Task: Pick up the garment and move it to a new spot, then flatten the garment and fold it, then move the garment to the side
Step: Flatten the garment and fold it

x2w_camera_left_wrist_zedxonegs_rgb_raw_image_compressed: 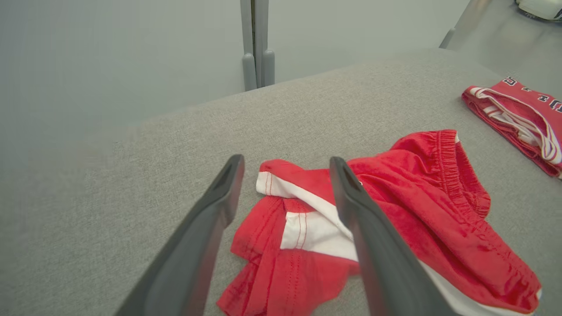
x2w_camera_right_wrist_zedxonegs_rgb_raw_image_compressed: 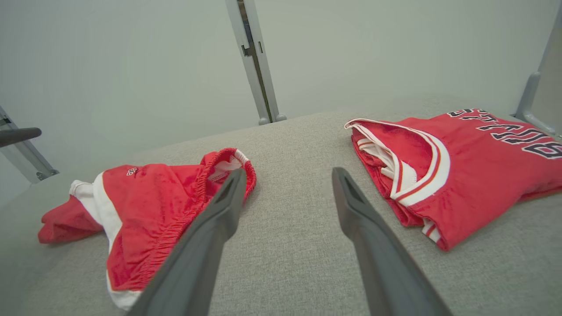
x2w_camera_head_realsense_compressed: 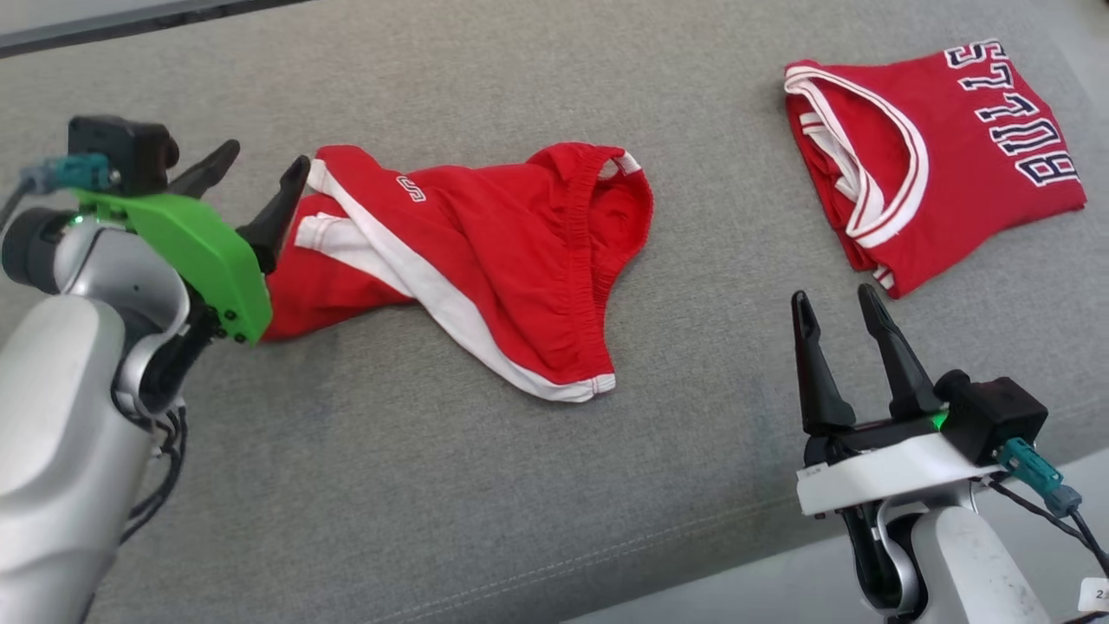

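Note:
The garment is a pair of red shorts with white side stripes, lying crumpled on the grey fabric surface left of centre. My left gripper hovers open at the shorts' left end, above a bunched leg hem, with nothing between its fingers. The left wrist view has that hem between and below the spread fingers of the left gripper. My right gripper stands open at the lower right, apart from the shorts. In the right wrist view the right gripper points at bare fabric, with the shorts to its left.
A folded red jersey with white trim and dark lettering lies at the far right, also in the left wrist view as the jersey and in the right wrist view as the jersey. The surface's front edge runs along the bottom. A metal post stands behind.

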